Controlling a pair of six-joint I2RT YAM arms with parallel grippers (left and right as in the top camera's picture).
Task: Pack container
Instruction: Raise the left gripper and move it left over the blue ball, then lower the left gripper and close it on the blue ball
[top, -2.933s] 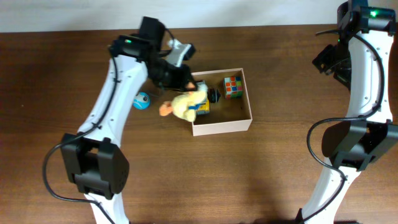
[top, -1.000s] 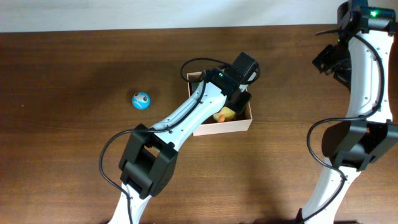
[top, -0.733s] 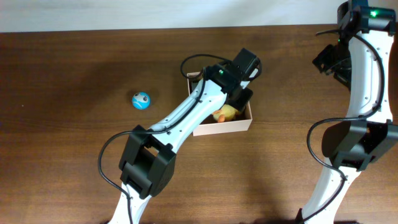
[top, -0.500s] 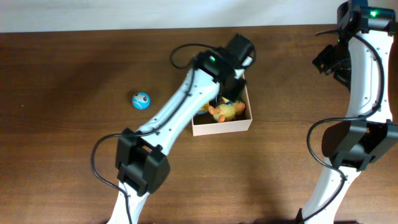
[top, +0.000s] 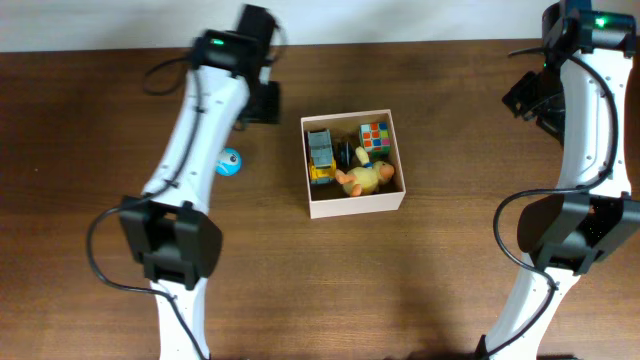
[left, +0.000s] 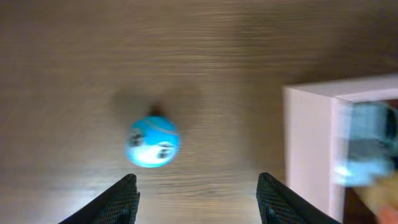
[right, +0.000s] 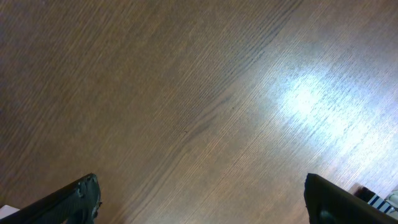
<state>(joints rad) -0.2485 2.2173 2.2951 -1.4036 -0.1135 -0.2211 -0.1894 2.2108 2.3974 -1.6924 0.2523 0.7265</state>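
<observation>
The container is a square white box with a tan inside, at the table's middle. In it lie a yellow duck plush, a colour cube and a toy truck. A small blue ball rests on the table to the left of the box. My left gripper hangs beyond the ball, left of the box. In the left wrist view it is open and empty, with the ball ahead and the box wall at the right. My right gripper stands open over bare wood.
The right arm stands at the table's far right edge, well away from the box. A small dark object also lies inside the box between the truck and the cube.
My left arm has come out of the box and swung left toward the blue ball. The duck plush stays behind in the box. The right arm has not moved.
</observation>
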